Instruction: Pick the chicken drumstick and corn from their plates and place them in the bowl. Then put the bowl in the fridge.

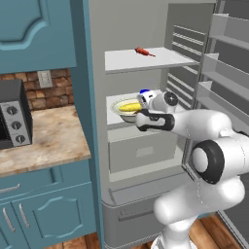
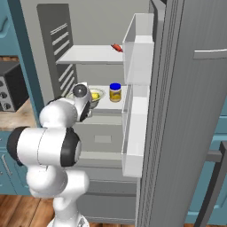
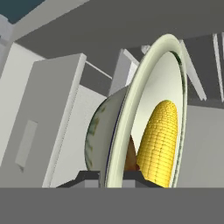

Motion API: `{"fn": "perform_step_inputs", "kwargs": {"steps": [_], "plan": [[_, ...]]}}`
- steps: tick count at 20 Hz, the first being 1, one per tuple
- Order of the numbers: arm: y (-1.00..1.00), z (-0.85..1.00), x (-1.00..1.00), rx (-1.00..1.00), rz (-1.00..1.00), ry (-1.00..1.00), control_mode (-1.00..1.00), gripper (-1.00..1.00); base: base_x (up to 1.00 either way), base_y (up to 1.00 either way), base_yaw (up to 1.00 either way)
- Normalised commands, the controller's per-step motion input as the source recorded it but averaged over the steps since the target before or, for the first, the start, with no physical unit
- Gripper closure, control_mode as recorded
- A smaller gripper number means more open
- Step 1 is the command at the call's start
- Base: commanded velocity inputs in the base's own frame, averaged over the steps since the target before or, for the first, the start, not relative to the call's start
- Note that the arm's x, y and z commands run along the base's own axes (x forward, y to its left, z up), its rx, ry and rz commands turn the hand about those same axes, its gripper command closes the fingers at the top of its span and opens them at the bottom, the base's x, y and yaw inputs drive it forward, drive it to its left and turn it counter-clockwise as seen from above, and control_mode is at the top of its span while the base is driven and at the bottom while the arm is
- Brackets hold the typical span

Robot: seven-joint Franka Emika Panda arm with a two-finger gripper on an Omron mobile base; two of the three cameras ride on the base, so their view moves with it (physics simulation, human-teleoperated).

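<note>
At the centre of the left base view the pale cream-green flared bowl (image 1: 124, 110) sits over the white middle shelf (image 1: 113, 103) of the open grey steel fridge (image 1: 146, 29). The jaws are pinched nearly shut on its rim – dark fingertips (image 3: 89, 177) either side of the rim in the hand view. Inside lie the bright yellow corn cob (image 3: 159, 142) and the dark brown drumstick (image 3: 129, 158) – just beside each other.

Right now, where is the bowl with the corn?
The bowl is at the fridge's middle shelf, left of the jar, its rim pinched by the gripper.
</note>
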Motion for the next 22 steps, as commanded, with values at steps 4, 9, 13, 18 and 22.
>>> {"fn": "perform_step_inputs", "kwargs": {"steps": [4,9,13,18,22], "plan": [[0.05,-0.28,0.39,0.00,0.00,0.00,-1.00,1.00,0.00,0.00,0.00],[0.02,-0.21,0.41,0.00,0.00,0.00,-1.00,1.00,0.00,0.00,0.00],[0.00,-0.18,0.44,0.01,0.01,0.00,-1.00,1.00,0.00,0.00,0.00],[0.00,-0.16,0.47,0.03,0.03,0.00,-1.00,1.00,0.00,0.00,0.00],[-0.02,-0.18,0.41,0.05,0.04,0.00,-1.00,1.00,0.00,0.00,0.00]]}}
